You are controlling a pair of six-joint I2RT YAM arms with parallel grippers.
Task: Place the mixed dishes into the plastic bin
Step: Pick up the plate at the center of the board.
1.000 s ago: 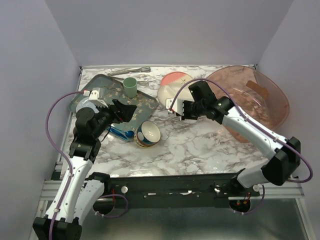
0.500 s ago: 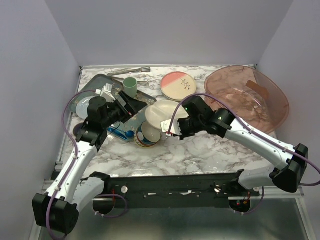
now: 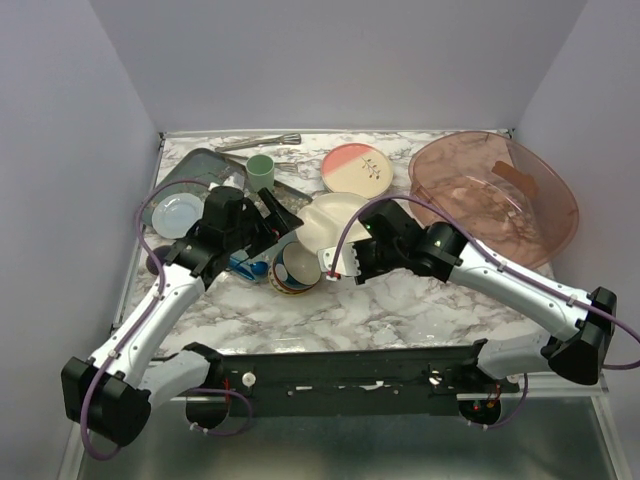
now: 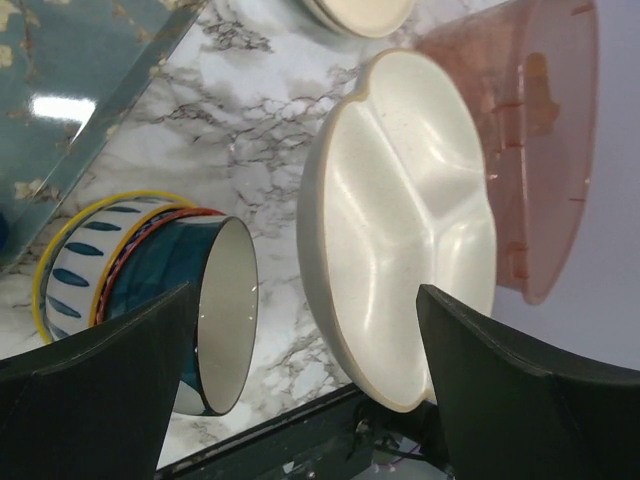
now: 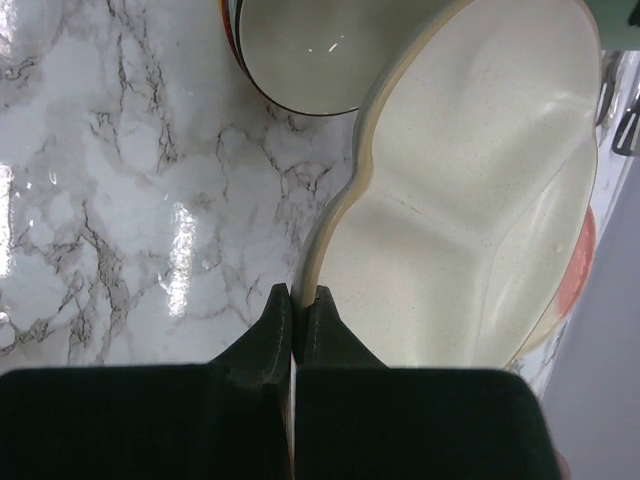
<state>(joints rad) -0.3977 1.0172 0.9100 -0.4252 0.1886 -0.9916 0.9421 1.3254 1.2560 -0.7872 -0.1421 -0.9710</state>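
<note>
My right gripper (image 3: 345,248) is shut on the near rim of the cream three-section plate (image 3: 330,218); the wrist view shows both fingers pinching that rim (image 5: 298,300), with the plate (image 5: 470,190) over the marble table. The blue-yellow patterned bowl (image 3: 295,268) stands just left of it and also shows in the right wrist view (image 5: 300,50). My left gripper (image 3: 280,225) is open and empty (image 4: 310,400), above the bowl (image 4: 150,300) and beside the cream plate (image 4: 410,220). The pink-and-cream plate (image 3: 357,168) lies behind. The plastic bin (image 3: 495,195) stands at the far right. A mint plate (image 3: 178,213) lies at the left.
A dark-green floral tray (image 3: 205,165) lies at the back left with a green cup (image 3: 260,172) on it. A metal utensil (image 3: 260,142) lies by the back wall. A blue item (image 3: 245,268) sits left of the bowl. The bin's rim (image 4: 540,140) shows behind the cream plate.
My right gripper has carried the cream plate from the back toward the middle, next to the bowl. My left arm has swung right, from over the tray to over the bowl.
</note>
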